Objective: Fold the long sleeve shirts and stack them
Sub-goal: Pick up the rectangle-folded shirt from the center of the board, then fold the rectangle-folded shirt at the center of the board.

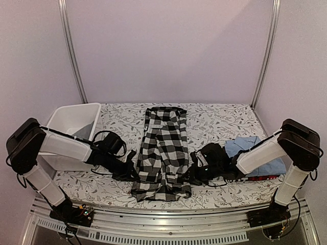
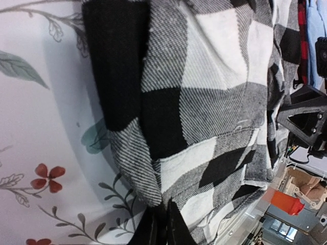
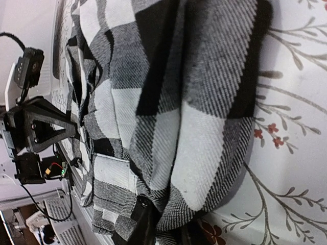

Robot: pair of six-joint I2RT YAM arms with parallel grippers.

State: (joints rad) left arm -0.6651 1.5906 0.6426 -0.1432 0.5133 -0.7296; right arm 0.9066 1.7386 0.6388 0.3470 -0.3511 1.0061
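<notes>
Along the near edge a metal rail [image 1: 168,212] is carrying both arm bases, and just beyond it the black-and-white checked shirt [image 1: 163,148] is lying in a long narrow strip down the middle of the floral table cover [image 1: 219,120], its near end bunching close to the rail. The left gripper [image 1: 132,171] is reaching in low from the left and pressing against that strip's left edge; in its wrist view its jaws are pinching together on the folded hem. The right gripper [image 1: 193,171] is doing likewise on the right edge, with its jaws clamping a thick fold of the same cloth. Behind the right forearm, partly hidden by it, a light blue shirt [image 1: 255,148] is lying folded on the right side of the table, with a red-and-black shirt [image 1: 263,177] peeking out beneath it at the near side. On the left, a white tub [image 1: 76,115] is sitting behind the left arm, well apart from the checked shirt. The strip's far end is stopping short of the back wall [image 1: 168,51].
</notes>
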